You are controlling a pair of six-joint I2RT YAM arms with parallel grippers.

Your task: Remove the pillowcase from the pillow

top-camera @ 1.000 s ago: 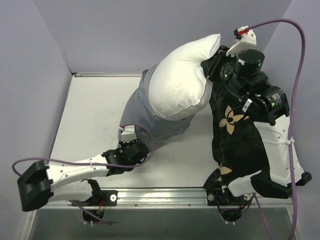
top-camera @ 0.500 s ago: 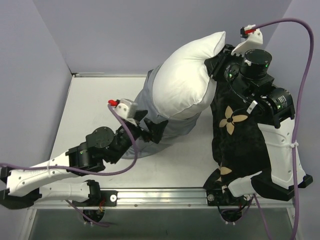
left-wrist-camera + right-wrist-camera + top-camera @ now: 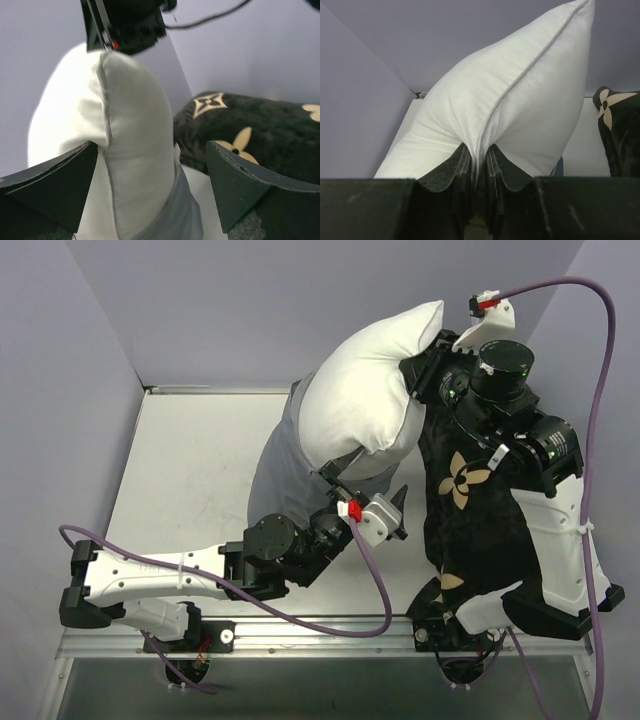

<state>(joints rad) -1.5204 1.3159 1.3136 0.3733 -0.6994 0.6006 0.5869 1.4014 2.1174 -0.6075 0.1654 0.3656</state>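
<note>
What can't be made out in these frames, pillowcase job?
- Pillowcase open end: top view, left arm covers part of it; left wrist view, cut off at the bottom edge.
- How deep the pillow sits in it: grey cloth hides that in every view.
- Black cushion, right side: top view, under the right arm.

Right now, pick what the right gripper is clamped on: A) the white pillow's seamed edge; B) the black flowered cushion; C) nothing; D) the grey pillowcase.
A: the right wrist view shows the right gripper pinching the white pillow along its seam.
</note>
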